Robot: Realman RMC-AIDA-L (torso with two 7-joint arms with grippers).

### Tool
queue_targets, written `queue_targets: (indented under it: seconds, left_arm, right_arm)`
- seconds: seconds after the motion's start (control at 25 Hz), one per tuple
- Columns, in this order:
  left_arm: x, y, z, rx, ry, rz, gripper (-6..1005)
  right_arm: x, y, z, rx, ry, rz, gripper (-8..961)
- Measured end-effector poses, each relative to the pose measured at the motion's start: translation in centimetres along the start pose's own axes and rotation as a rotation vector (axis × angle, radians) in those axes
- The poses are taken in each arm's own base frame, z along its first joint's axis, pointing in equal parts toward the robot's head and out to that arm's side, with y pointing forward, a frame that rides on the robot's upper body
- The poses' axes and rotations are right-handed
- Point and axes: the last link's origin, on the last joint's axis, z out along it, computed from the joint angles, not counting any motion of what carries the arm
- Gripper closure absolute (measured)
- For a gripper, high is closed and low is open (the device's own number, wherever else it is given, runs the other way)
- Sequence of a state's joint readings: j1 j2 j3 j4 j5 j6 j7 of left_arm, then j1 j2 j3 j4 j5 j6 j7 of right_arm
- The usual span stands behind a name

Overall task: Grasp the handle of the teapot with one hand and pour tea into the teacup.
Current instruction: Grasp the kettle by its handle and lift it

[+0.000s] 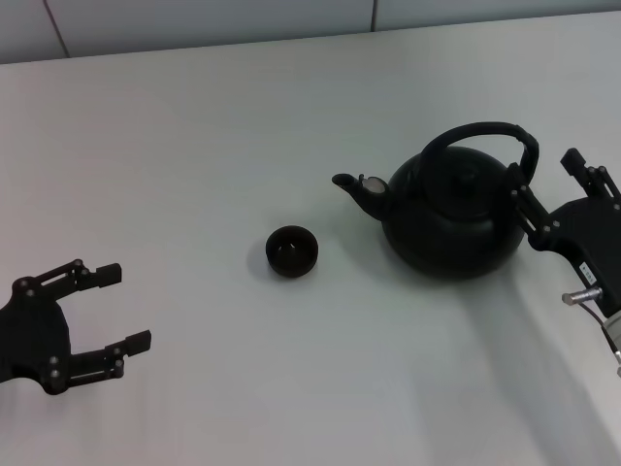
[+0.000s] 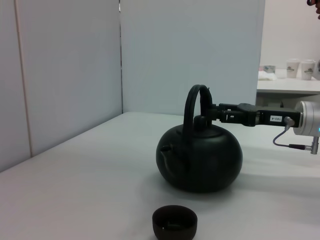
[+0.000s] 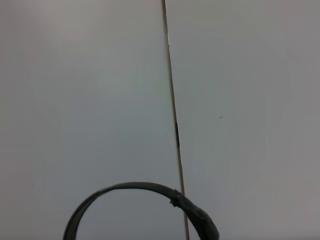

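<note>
The black teapot (image 1: 451,218) stands right of the table's middle, its spout pointing toward the small black teacup (image 1: 292,250) to its left. Its arched handle (image 1: 480,131) stands upright over the lid. My right gripper (image 1: 548,180) is open at the handle's right end, one finger close against the pot's side. The left wrist view shows the teapot (image 2: 200,157), the handle (image 2: 192,100), the teacup (image 2: 174,222) and the right gripper (image 2: 215,114) reaching the handle at lid height. In the right wrist view only the handle (image 3: 125,192) shows. My left gripper (image 1: 124,309) rests open at the lower left.
The white table (image 1: 194,146) ends at a grey panelled wall (image 1: 194,24) behind. In the left wrist view a separate counter with paper cups (image 2: 300,67) stands far off beyond the right arm.
</note>
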State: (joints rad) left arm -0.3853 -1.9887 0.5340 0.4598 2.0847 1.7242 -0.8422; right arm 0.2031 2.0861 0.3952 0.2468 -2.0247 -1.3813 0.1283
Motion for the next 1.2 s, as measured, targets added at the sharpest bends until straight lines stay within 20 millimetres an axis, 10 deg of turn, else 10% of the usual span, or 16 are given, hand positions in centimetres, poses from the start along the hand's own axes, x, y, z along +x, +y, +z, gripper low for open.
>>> queue_targets:
  seconds: [0.92,1.2]
  left_arm:
    - [0.2,-0.2,0.4,0.008,0.006,-0.022,164]
    - [0.1,-0.2,0.3,0.01,0.004,-0.032,165]
  right_arm:
    - [-0.1,-0.4,1.0,0.002,0.009,-0.014,248]
    - [-0.2,-0.1,1.2,-0.013,0.002,-0.016,383]
